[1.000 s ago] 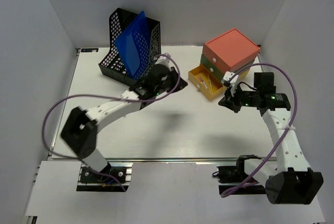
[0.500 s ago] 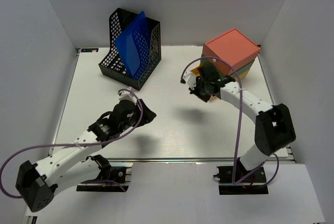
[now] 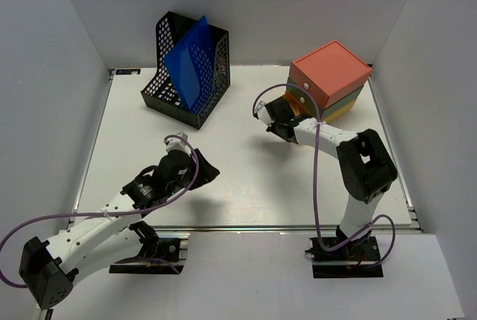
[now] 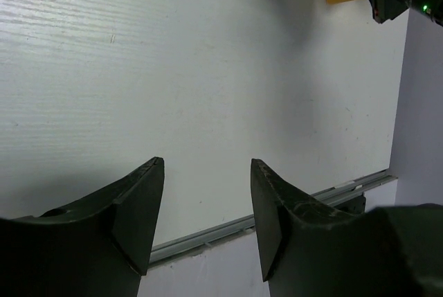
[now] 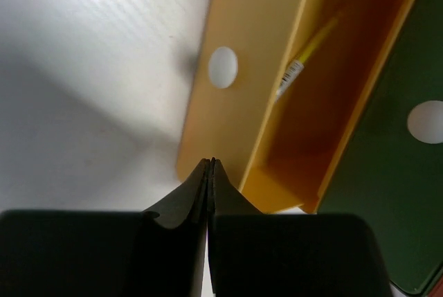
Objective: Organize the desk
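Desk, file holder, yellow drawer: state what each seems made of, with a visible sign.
Desk: perhaps laminate or plastic board, matte white, faintly ribbed. File holder: likely metal mesh, matte black, regular perforations. Yellow drawer: probably plastic, smooth, uniform colour, thin walls.

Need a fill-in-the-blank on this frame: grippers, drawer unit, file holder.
The folder in the black file holder is ____. The left gripper hovers over the desk, jaws ____. The right gripper is ____ at the front of the yellow drawer. The middle drawer is ____.
Missing: blue; open; shut; green.
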Robot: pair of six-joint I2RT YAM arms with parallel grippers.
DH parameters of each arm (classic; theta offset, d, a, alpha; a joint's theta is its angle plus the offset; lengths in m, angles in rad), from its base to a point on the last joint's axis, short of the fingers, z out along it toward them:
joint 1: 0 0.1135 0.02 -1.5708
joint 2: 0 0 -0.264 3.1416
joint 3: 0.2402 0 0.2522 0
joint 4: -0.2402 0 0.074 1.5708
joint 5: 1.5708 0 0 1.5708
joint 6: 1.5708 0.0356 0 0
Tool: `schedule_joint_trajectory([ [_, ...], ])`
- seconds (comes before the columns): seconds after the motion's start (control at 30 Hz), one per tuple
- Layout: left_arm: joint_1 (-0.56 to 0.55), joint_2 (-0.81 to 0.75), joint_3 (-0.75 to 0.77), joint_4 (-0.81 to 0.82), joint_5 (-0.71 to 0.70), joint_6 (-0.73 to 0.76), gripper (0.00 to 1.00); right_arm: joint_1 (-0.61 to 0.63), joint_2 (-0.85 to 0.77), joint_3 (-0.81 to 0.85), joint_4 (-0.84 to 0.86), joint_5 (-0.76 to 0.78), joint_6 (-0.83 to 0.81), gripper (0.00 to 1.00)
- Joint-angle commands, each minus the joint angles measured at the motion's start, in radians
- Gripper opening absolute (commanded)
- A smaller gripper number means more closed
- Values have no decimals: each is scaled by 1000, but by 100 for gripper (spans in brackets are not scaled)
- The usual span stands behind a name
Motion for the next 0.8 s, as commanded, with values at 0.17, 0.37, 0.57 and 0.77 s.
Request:
schedule_joint_trajectory([
  [0.17,-4,1,29,-22,-3,14,63,19,103,5,255,323,-63,0],
  [0.37,-4,-14,19,-33,-10,9,64,13,183,11,378,432,-136,0],
  [0.57,-4,-31,16,-48,-22,12,64,10,209,4,470,466,-202,0],
  [0.77,-4,-34,16,-51,-26,17,64,2,243,-12,565,507,-287,0],
])
